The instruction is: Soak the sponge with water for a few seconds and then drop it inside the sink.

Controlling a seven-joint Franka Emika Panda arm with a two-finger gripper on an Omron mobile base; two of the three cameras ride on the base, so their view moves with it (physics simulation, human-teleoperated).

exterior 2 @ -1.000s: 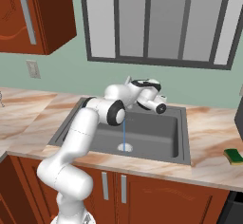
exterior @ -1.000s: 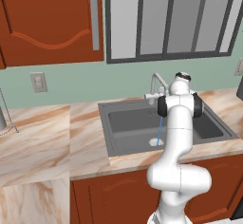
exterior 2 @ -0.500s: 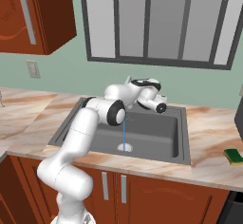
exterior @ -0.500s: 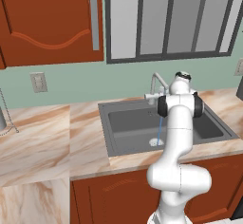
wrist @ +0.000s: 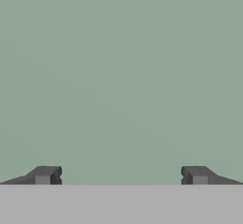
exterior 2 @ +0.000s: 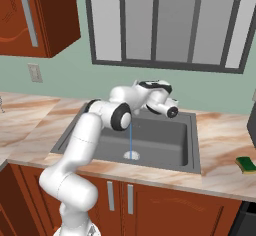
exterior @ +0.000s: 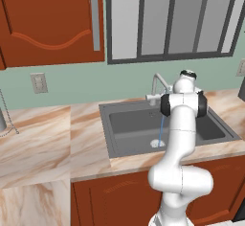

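Marble counter [exterior 2: 220, 166] holds the sponge [exterior 2: 246, 164] at lower right, so my wide-open, empty pincer [wrist: 121, 175] risks soaking nothing.

A: Which parts are obscured?
B: The arm covers the middle of the sink [exterior: 139, 124] and the faucet's [exterior: 158, 84] spout end in the left base view.
A: And cut off?
B: The dark appliance [exterior 2: 251, 125] at the right edge; the sponge [exterior 2: 246, 164] is too small for detail.

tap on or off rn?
On. A thin light-blue stream of water falls from the faucet into the sink, landing at the drain; the left base view shows the same stream.
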